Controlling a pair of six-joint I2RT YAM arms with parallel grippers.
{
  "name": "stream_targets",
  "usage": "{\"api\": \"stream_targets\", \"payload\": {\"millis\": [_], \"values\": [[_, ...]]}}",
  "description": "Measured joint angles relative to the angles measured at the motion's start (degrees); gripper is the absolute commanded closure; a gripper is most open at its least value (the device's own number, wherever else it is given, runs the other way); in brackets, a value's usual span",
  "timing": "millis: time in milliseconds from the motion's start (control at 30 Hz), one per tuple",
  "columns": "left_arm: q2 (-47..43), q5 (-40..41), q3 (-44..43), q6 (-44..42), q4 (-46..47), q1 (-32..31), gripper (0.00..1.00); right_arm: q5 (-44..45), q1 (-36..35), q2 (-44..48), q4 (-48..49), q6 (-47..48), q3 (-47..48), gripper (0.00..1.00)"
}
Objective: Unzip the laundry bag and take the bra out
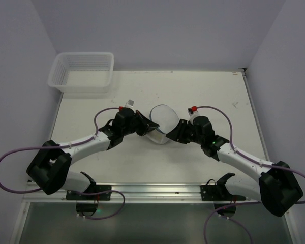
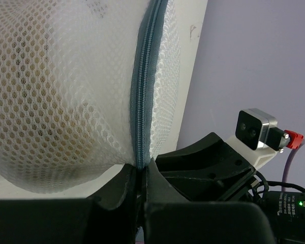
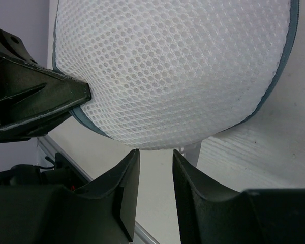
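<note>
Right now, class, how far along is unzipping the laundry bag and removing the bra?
Done: the left gripper is shut on the laundry bag at its zip. In hand: the right gripper is open near the bag. Left: the visible zip is closed, and a tan shape, likely the bra, sits inside.

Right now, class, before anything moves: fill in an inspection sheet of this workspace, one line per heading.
Surface: white rectangular table.
Job's things: small round white mesh laundry bag; grey-blue zip rim shut where visible; a tan shape shows through the mesh.
Clutter: white latticed plastic basket, far-left corner.
Grippers: left tool pinched on the zip rim; right tool open at the bag's edge, gripping nothing.
Cables: purple cables loop off both arms, away from the bag.
Surroundings: pale lilac walls on three sides.
</note>
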State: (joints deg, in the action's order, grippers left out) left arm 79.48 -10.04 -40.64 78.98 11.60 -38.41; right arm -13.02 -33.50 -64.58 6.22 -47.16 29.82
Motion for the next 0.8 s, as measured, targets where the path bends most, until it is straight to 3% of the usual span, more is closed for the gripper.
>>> {"api": "stream_targets", "payload": {"millis": [800], "values": [[-1.44, -0.02, 0.00, 1.01, 0.00, 0.00, 1.00, 1.36, 0.09, -0.17, 1.75, -0.17, -1.88, 0.67]]}}
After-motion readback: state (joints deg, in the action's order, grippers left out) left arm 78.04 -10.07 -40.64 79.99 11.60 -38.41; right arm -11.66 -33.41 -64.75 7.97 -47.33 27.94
